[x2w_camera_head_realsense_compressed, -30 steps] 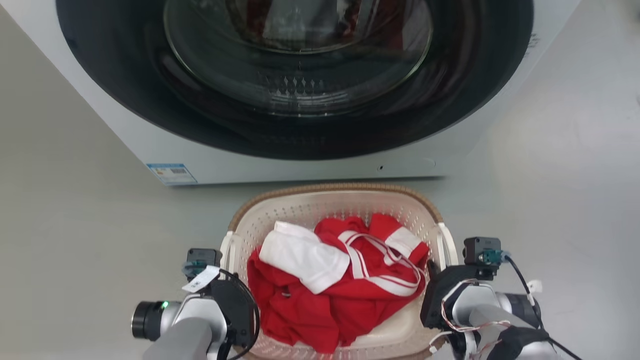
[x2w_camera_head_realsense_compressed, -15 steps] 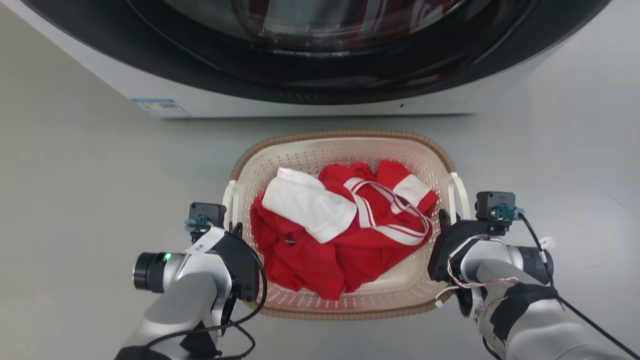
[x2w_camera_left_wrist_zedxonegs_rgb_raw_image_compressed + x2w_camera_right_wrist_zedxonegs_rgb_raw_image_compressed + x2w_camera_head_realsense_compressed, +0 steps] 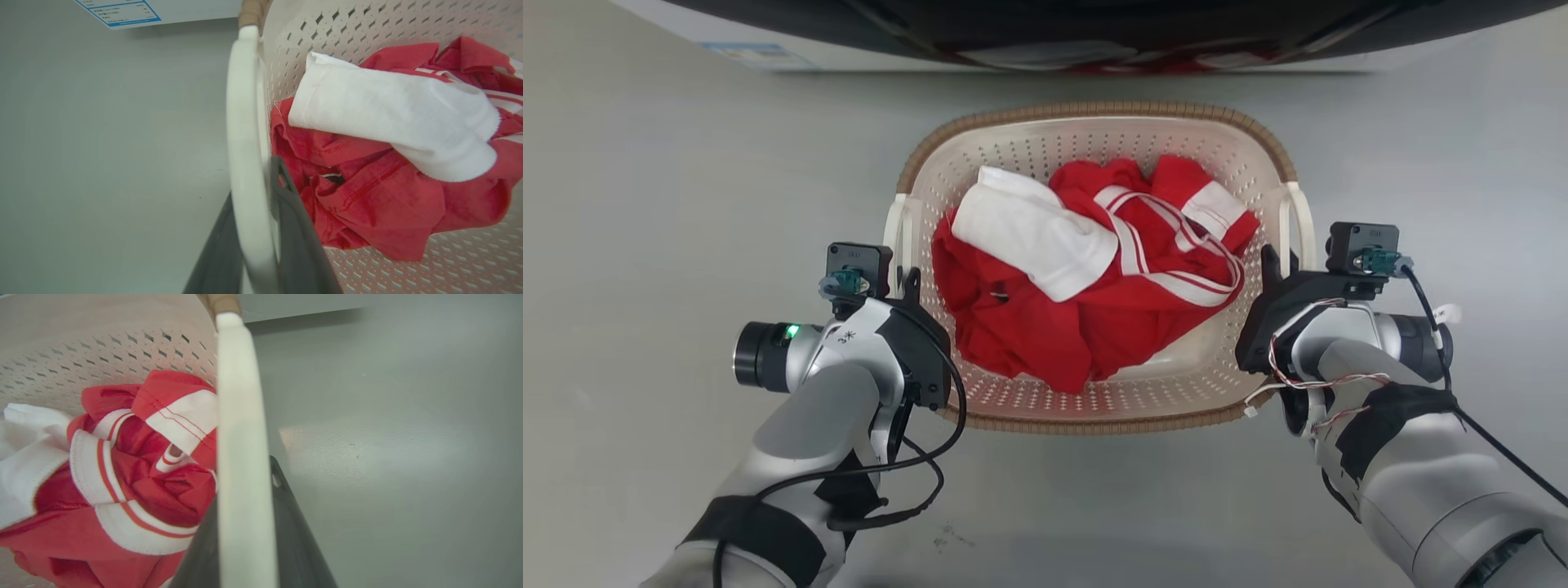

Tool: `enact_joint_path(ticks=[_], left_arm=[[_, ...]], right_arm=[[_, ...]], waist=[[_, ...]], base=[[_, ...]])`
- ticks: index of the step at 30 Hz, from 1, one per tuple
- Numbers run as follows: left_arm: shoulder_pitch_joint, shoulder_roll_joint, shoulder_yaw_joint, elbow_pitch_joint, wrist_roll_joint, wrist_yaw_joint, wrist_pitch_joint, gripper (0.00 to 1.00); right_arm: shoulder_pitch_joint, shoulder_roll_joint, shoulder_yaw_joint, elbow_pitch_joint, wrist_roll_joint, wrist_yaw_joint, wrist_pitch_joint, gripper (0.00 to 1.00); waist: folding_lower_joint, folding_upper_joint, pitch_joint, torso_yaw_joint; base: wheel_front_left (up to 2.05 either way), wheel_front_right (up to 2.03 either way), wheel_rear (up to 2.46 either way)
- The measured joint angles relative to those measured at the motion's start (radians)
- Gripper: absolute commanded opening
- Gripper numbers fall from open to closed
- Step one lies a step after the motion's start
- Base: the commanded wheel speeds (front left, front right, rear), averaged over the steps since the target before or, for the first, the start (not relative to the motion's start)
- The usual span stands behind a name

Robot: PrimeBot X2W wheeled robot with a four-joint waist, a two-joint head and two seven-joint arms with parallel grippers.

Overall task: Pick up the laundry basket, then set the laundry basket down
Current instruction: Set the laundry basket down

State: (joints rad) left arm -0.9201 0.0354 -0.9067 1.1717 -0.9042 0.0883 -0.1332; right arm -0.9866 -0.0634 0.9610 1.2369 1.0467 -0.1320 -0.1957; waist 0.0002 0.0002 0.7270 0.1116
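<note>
The laundry basket [image 3: 1094, 122] is straight ahead of me, mouth up. Its long axis runs from 9 to 3 o'clock, with a white loop at each end. My left pincer [image 3: 255, 192] is clamped on the 9 o'clock handle [image 3: 900, 233] and my right pincer [image 3: 245, 490] on the 3 o'clock handle [image 3: 1298, 229], one finger on either side of each. Red clothes [image 3: 1054, 335] and a white garment [image 3: 1029, 237] lie heaped inside. The washing machine [image 3: 1045, 33] stands just beyond at 12, and there is grey floor [image 3: 686, 204] all around.
</note>
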Motion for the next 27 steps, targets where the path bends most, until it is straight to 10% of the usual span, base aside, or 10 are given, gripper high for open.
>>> enact_joint_path(ticks=[27], left_arm=[[-0.099, -0.007, -0.005, 0.029, 0.027, 0.0, -0.063, 0.0]], right_arm=[[-0.071, -0.001, -0.016, 0.025, -0.018, 0.0, -0.044, 0.0]], waist=[[-0.0002, -0.0001, 0.145, 0.044]], base=[[0.0, 0.0, 0.0]])
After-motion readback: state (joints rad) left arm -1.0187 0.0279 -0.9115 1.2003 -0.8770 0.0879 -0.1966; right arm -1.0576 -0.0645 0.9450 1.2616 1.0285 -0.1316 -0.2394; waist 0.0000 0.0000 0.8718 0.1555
